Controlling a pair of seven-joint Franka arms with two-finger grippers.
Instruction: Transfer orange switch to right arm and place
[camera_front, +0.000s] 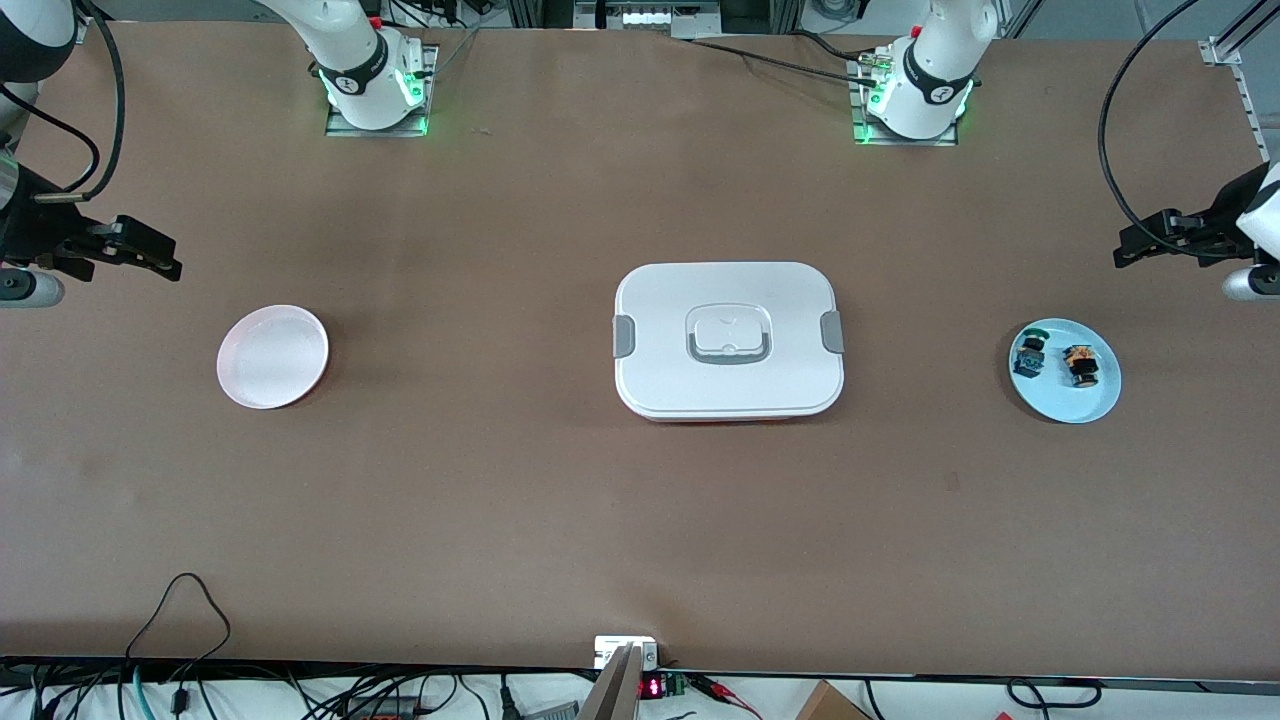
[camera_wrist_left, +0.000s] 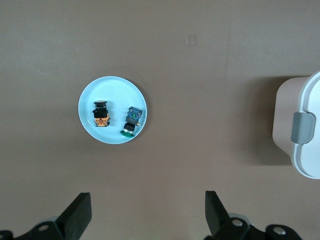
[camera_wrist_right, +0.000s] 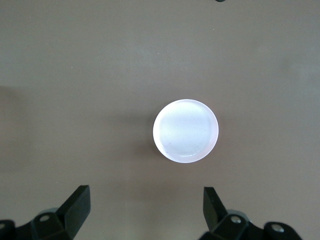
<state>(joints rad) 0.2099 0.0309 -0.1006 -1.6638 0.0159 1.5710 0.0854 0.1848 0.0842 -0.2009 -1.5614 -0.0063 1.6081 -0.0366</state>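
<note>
The brown table carries a pink plate, a white lidded box and a blue plate.

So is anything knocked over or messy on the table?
Nothing looks spilled or broken. The orange switch and a blue-green switch lie on their sides on the blue plate. The pink plate holds nothing; the white box sits closed. Left gripper and right gripper wait open.

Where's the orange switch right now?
The orange switch lies on the light blue plate at the left arm's end of the table, beside the blue-green switch.
</note>
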